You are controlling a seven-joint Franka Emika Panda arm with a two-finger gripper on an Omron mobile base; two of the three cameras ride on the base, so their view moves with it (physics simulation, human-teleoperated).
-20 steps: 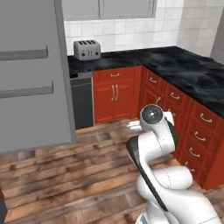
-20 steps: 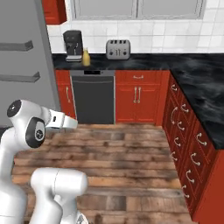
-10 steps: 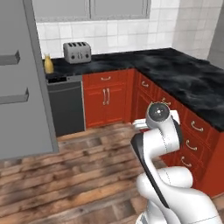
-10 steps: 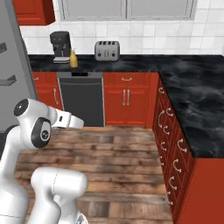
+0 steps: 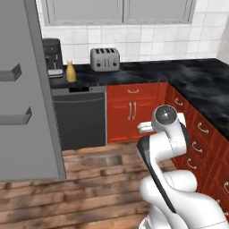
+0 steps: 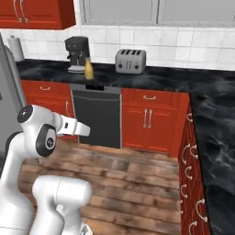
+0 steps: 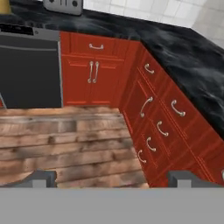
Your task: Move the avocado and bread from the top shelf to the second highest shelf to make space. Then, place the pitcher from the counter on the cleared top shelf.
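The pitcher (image 5: pixel 70 71) stands yellow-orange on the black counter (image 5: pixel 147 70), between a coffee machine and a toaster; the right base view also shows the pitcher (image 6: pixel 88 68). In the hand view, only the pitcher's yellow base (image 7: pixel 4 6) peeks in at the top left corner. My gripper (image 7: pixel 113 179) is open and holds nothing; it hangs over the wood floor, far from the pitcher, facing the corner cabinets. The grey fridge (image 5: pixel 24 94) at the left has its doors shut, so the avocado, the bread and both shelves are hidden.
A coffee machine (image 5: pixel 53 56) and a toaster (image 5: pixel 105 59) flank the pitcher. A black dishwasher (image 5: pixel 79 118) sits below them. Red cabinets (image 7: pixel 148 105) with silver handles run along the right. A paper towel roll (image 6: pixel 16 48) stands far left on the counter.
The whole picture has shifted: the base has moved, so the fridge now sits further left and the pitcher and coffee machine have come into view. The arm holds its pose.
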